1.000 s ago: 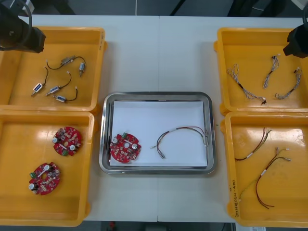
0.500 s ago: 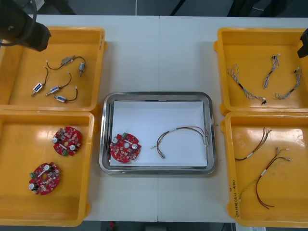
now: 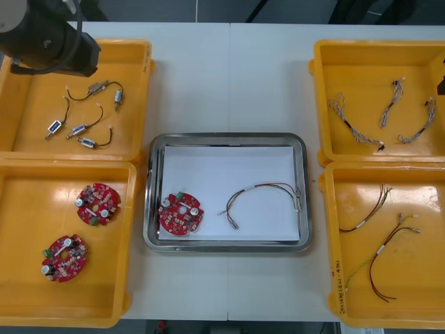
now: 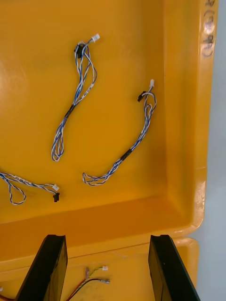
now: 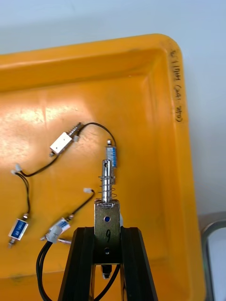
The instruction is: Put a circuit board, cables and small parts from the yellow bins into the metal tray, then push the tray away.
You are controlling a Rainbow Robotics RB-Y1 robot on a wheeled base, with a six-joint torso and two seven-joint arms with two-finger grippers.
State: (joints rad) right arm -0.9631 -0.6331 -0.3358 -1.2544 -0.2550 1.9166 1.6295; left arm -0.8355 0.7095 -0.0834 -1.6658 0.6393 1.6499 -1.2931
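My left gripper is shut on a small metal part, a block with a spring and pin, held above the far-left yellow bin. Other small metal parts with black leads lie below it. My left arm hangs over that bin's far edge. The metal tray holds a red circuit board and a red and yellow cable. My right gripper stands open over the near wall of the far-right bin, beside blue and white cables.
The near-left bin holds two circuit boards. In the near-right bin lie red and yellow cables. Several small metal parts sit in the far-left bin. Bare table lies beyond the tray.
My left arm has shifted right over the far-left bin. My right arm has slid off toward the right edge of the front view.
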